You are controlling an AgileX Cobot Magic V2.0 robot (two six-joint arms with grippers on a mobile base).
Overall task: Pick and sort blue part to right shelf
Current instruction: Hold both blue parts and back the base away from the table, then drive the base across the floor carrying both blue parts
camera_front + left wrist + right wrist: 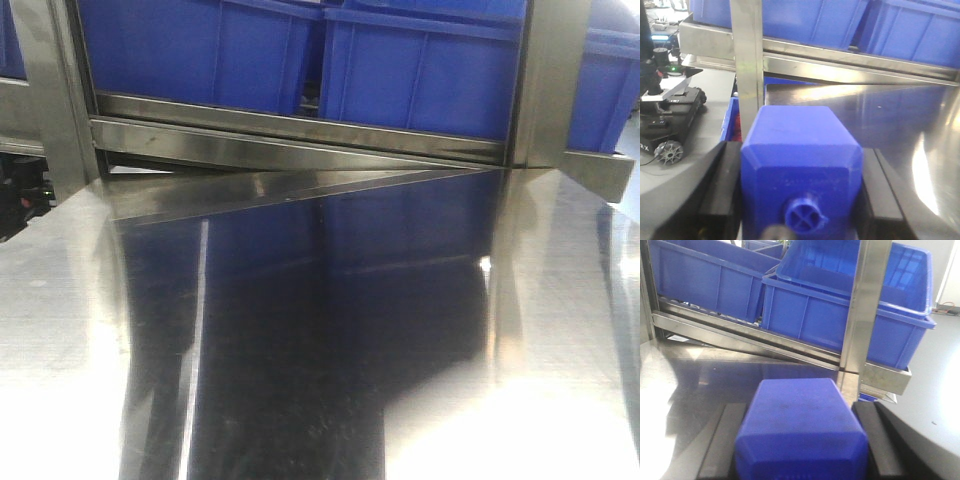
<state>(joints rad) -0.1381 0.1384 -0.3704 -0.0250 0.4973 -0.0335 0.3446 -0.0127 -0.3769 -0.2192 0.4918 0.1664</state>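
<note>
Your left pincer [801,195] pinches a blue part [800,145]; your right pincer [800,450] pinches a second blue part [800,425]. So both picks look done. The shelf [765,347] with its bins [840,315] stands at twelve o'clock, across the steel surface [320,350]; you have yet to place either part there.

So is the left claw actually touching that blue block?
Touching. The left wrist view shows the left claw's black fingers pressed flush against both sides of the blue block, with no gap visible.
</note>
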